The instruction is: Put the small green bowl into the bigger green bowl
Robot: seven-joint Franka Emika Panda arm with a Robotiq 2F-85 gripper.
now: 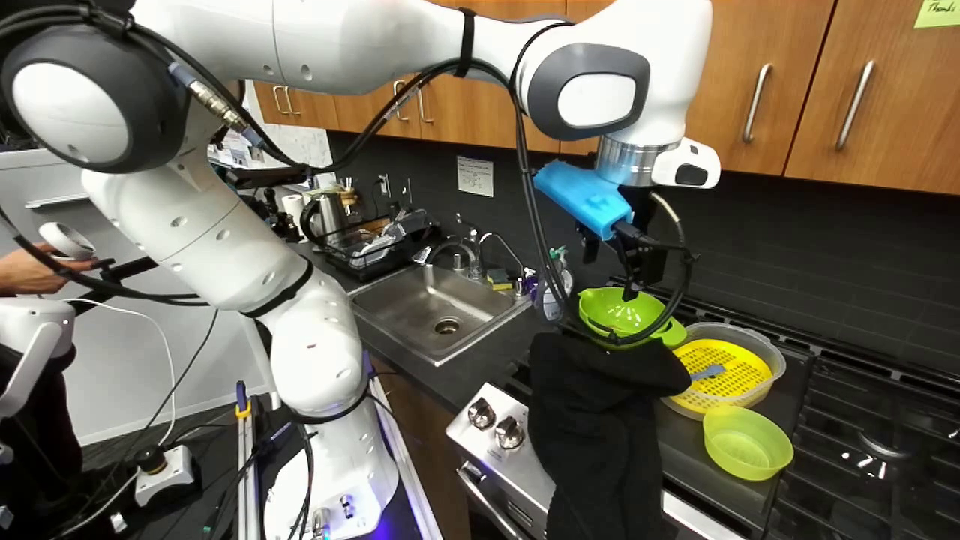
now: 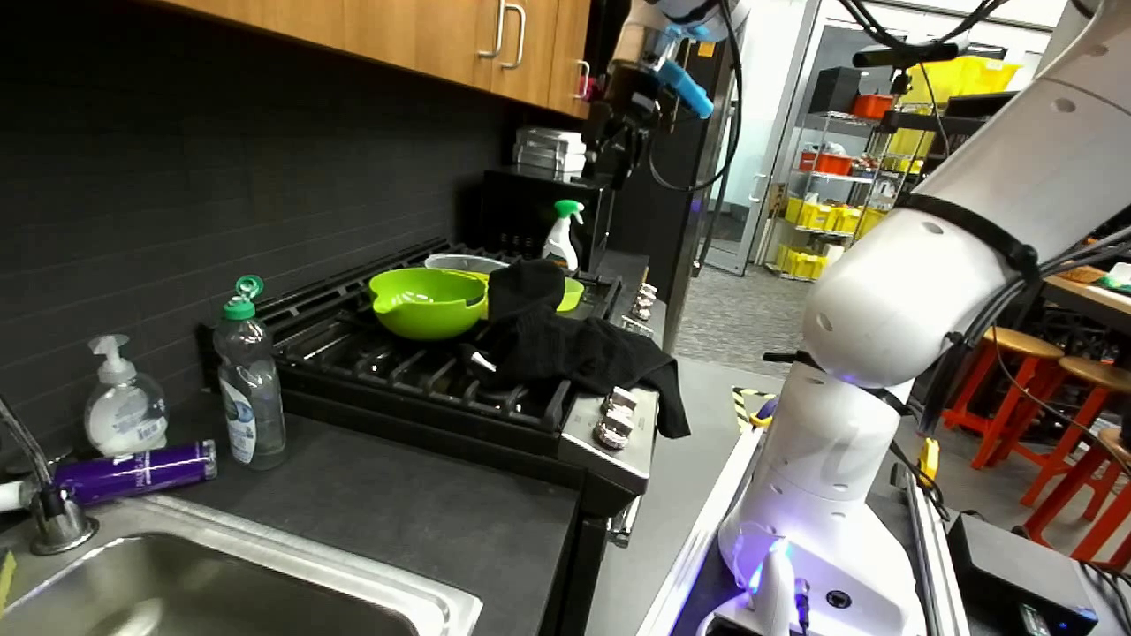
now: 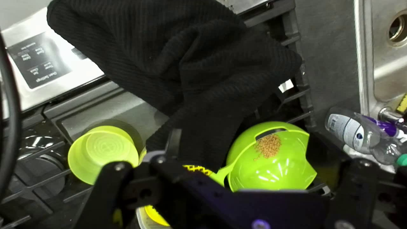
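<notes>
The small green bowl (image 1: 748, 442), pale lime, sits upright on the stove to the right of the black cloth. It shows whole in the wrist view (image 3: 103, 154) and partly behind the cloth in an exterior view (image 2: 572, 295). It looks empty. The bigger green bowl (image 1: 616, 309), bright green with a spout and handle, stands on the stove grate (image 2: 428, 305). In the wrist view (image 3: 273, 168) it holds a small heap of brown pellets. My gripper (image 1: 609, 274) is in the air above the bigger bowl, fingers apart (image 3: 245, 144), with nothing between them.
A black cloth (image 1: 600, 420) drapes over the stove front between the bowls. A yellow perforated dish (image 1: 724, 367) in a clear container holds a blue utensil, beside the small bowl. Bottles (image 2: 252, 389) and a sink (image 1: 435, 307) are to one side. Wooden cabinets (image 1: 787, 90) hang above.
</notes>
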